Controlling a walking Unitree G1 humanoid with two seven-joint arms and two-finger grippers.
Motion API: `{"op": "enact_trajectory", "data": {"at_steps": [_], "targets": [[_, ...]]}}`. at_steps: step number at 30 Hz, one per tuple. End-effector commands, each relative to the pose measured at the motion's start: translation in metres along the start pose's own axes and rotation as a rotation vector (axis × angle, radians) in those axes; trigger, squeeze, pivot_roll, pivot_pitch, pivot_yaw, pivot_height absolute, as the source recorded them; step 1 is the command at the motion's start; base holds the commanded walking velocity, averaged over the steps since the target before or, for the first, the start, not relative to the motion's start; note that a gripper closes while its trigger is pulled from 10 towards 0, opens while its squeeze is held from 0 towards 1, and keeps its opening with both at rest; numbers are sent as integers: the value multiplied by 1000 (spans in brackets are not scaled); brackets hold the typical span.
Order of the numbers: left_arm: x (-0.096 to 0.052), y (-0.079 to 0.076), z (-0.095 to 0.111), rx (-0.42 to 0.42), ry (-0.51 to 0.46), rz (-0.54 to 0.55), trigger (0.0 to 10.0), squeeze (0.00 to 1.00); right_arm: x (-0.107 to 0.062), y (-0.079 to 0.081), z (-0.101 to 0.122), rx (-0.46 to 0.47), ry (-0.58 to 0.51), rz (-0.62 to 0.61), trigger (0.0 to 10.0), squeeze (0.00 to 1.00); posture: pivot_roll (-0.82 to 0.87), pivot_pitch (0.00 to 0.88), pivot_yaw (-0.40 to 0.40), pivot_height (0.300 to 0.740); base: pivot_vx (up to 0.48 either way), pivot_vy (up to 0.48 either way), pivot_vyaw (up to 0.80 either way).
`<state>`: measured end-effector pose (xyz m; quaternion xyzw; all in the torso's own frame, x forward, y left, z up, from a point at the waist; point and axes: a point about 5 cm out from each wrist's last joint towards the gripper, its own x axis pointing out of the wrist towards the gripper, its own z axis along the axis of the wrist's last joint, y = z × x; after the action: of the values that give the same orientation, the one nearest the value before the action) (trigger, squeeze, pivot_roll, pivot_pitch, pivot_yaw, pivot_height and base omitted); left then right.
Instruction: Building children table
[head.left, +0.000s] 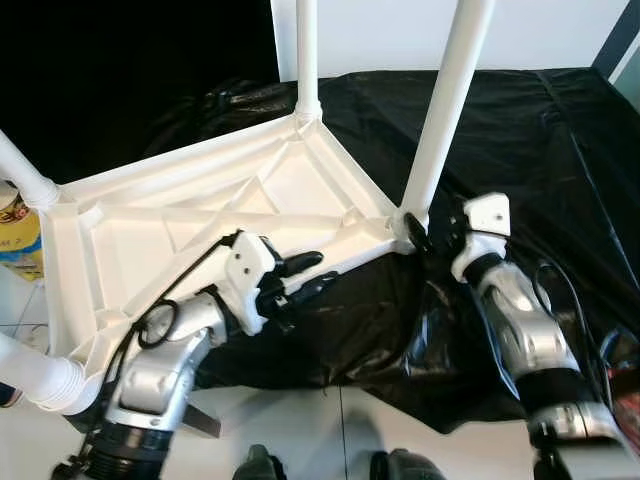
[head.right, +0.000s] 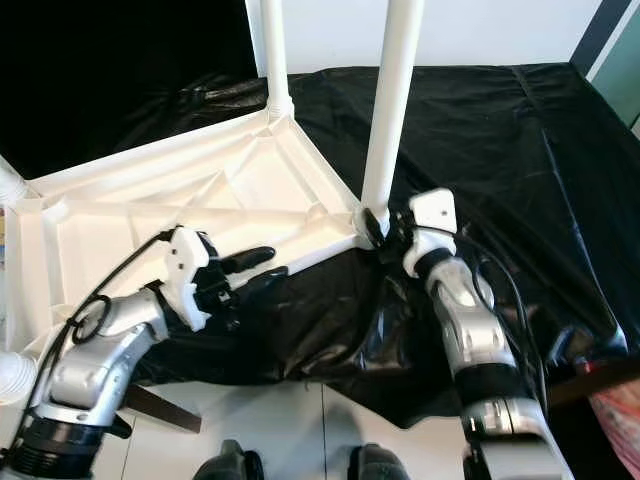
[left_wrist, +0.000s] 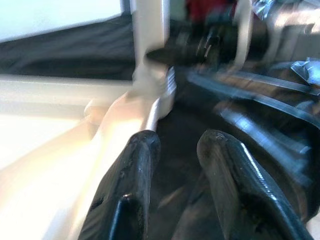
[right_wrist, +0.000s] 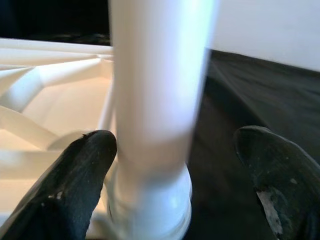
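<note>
Nearest the camera, 2 silver arms reach forward from the bottom of the head view. The left gripper (head.left: 300, 275) lies at the near edge of an upside-down white plastic table top (head.left: 180, 225). Its 2 black fingers are spread a little and grasp nothing; in the left wrist view one finger (left_wrist: 127, 187) sits along the white rim, though whether it touches is unclear.

Further right, the right gripper (head.left: 420, 232) is at the base of the near right leg (head.left: 445, 110), a white tube standing upright in the corner socket. In the right wrist view its fingers (right_wrist: 75, 182) are spread wide on either side of the tube, not clamped on it.

The table top rests on black plastic sheeting (head.left: 520, 140) that is draped over a raised surface and hangs toward the pale floor. Beyond, a 2nd leg (head.left: 307, 60) rises from the far corner, and 2 more stubs of leg show at the left corners (head.left: 25, 175).

Judged risks: the sheeting looks slippery, so a sideways push on the leg could slide the whole top. If the leg is not fully seated, closing the fingers off-centre could tilt it in its socket.
</note>
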<state>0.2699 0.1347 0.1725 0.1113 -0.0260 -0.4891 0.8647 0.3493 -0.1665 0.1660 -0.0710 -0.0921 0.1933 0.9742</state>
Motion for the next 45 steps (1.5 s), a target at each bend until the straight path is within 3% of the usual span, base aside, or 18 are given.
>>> {"op": "enact_trajectory", "data": {"at_steps": [1,8,9,10,15,23,25,29,32,39,45], "targets": [[-4,1,-5,2,27,-75,10000,0,3,2,-4,-6,10,51,10000,0,33,74,-60,740,0,0,0],[-6,12,-6,7,52,-98,10000,0,14,0,-1,-19,24,94,10000,0,34,74,-61,740,0,0,0],[-6,20,-6,14,67,-104,10000,0,19,-3,0,-17,31,92,9333,0,34,72,-57,740,0,0,0],[-6,28,-6,18,80,-106,10000,0,22,-4,0,-7,36,87,0,0,32,73,-50,740,0,0,0],[-5,39,-1,40,99,-108,10000,0,22,-7,-7,17,51,80,0,0,27,78,-44,740,0,0,0],[-6,42,1,50,99,-112,10000,0,16,-8,-14,34,52,86,0,0,18,80,-36,740,0,0,0],[-5,43,2,57,90,-123,10000,0,-5,-6,-25,52,42,93,0,0,-3,83,-27,740,0,0,0],[-4,43,3,57,86,-128,10000,0,-13,-5,-28,58,38,95,0,0,-5,83,-26,740,0,0,0],[0,37,3,51,63,-155,10000,0,-33,1,-30,88,5,67,0,0,-12,78,-30,740,0,0,0],[2,33,1,46,54,-162,10000,0,-39,7,-30,103,-9,57,0,0,-16,77,-31,740,0,0,0],[4,22,-2,31,28,-141,10000,0,-45,23,-19,152,-60,26,0,0,-9,69,-46,740,0,0,0]]}}
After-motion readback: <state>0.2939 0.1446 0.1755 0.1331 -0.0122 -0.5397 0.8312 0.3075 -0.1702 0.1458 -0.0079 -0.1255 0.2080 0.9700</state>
